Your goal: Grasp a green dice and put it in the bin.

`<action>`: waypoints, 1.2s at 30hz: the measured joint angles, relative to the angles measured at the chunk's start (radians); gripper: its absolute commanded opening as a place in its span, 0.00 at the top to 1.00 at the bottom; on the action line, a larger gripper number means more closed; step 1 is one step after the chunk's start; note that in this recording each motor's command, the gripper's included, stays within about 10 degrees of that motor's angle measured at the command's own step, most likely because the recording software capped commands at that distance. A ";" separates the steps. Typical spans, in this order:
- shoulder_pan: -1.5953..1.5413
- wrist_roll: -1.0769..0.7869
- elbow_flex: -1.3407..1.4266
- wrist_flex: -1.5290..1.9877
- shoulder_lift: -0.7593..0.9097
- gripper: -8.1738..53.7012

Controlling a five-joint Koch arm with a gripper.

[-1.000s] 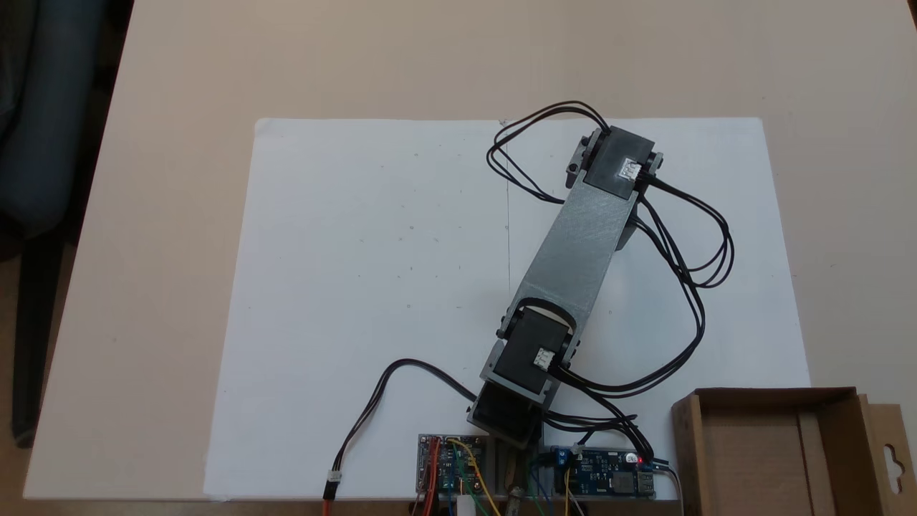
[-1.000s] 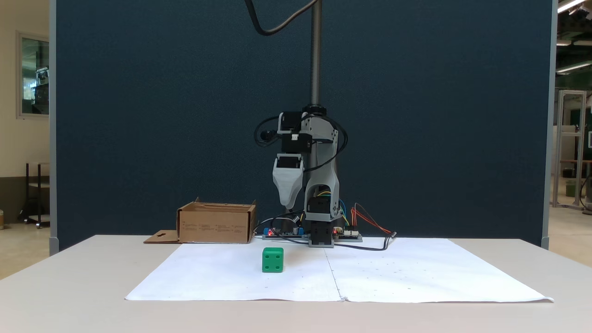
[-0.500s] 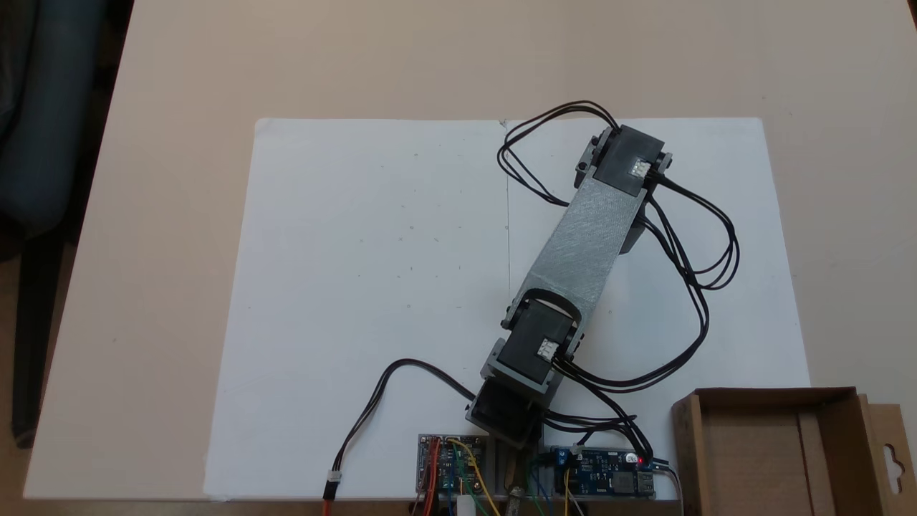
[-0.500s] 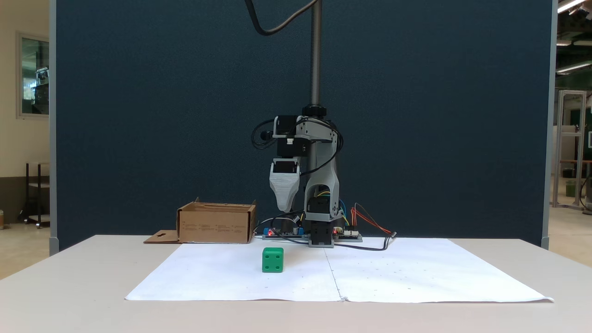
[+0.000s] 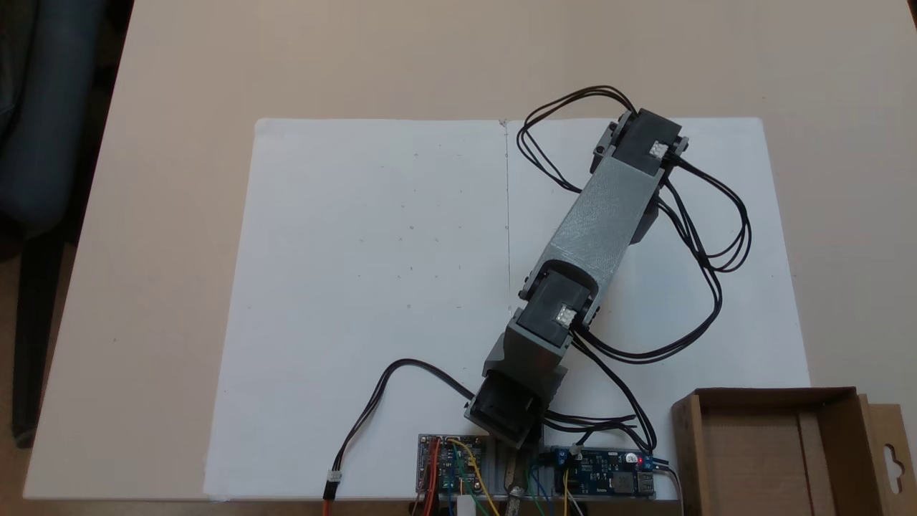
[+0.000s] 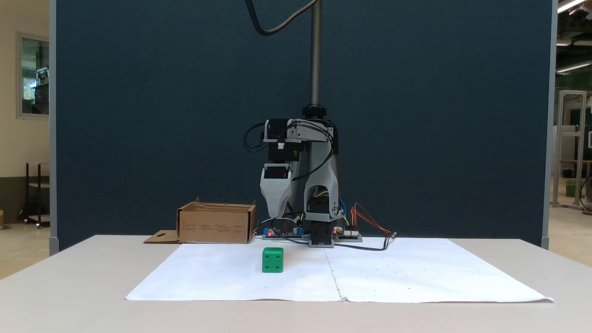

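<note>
Grey printed plastic made up the pincer (image 6: 277,221), which hung pointing straight down from the folded arm (image 5: 600,218), its tip above the white paper sheet (image 6: 222,277). From the front only a single tapered tip was visible, so I could not tell whether its jaws were parted or together; it carried nothing.

Below the pincer and a little nearer the front edge of the tabletop (image 6: 69,296) sat the green dice (image 6: 273,259), resting flat on the paper with clear air between it and the tip. Nothing touched it. In the view from above the arm covered that patch of the sheet, and the dice was hidden beneath it.

Further out, to the pincer's left in the front view and back toward the arm's base, stood the bin (image 6: 216,224), a low cardboard box with its slotted flap (image 5: 888,448) folded outward. From above its floor looked bare.

By my reckoning the task was at its approach stage: the pincer roughly lined up over the dice, but the descent, the grasp, the carry across to the bin and the release all remained to be done.
</note>
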 measured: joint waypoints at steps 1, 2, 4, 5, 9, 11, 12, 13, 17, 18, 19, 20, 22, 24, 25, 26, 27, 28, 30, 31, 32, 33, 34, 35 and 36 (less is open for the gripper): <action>0.000 0.000 -0.009 0.000 -0.012 0.14; 0.000 0.000 -0.021 -0.002 -0.023 0.14; 0.000 0.000 -0.029 0.000 -0.040 0.14; 0.000 0.000 -0.031 -0.002 -0.052 0.14; 0.000 0.000 -0.032 -0.005 -0.077 0.15; 0.000 0.000 -0.032 -0.009 -0.083 0.15; 0.000 0.002 -0.032 -0.012 -0.081 0.14; 0.000 0.000 -0.032 -0.014 -0.081 0.14; 0.000 0.003 -0.032 -0.015 -0.094 0.14; 0.000 0.003 -0.032 -0.015 -0.097 0.14; 0.000 0.003 -0.032 -0.017 -0.098 0.14; 0.000 0.003 -0.032 -0.018 -0.095 0.14; 0.000 0.006 -0.032 -0.018 -0.097 0.15; 0.000 0.011 -0.032 -0.020 -0.097 0.15; 0.000 0.012 -0.032 -0.020 -0.097 0.15; 0.000 0.014 -0.032 -0.021 -0.097 0.15; 0.000 0.021 -0.032 -0.020 -0.097 0.16; 0.000 0.029 -0.032 -0.021 -0.097 0.16; 0.000 0.038 -0.032 -0.020 -0.097 0.16; 0.000 0.040 -0.032 -0.021 -0.101 0.16; 0.000 0.040 -0.032 -0.021 -0.110 0.16; 0.000 0.041 -0.031 -0.021 -0.115 0.16; 0.000 0.041 -0.032 -0.025 -0.117 0.16; 0.000 0.041 -0.032 -0.026 -0.115 0.16; 0.000 0.041 -0.032 -0.026 -0.115 0.16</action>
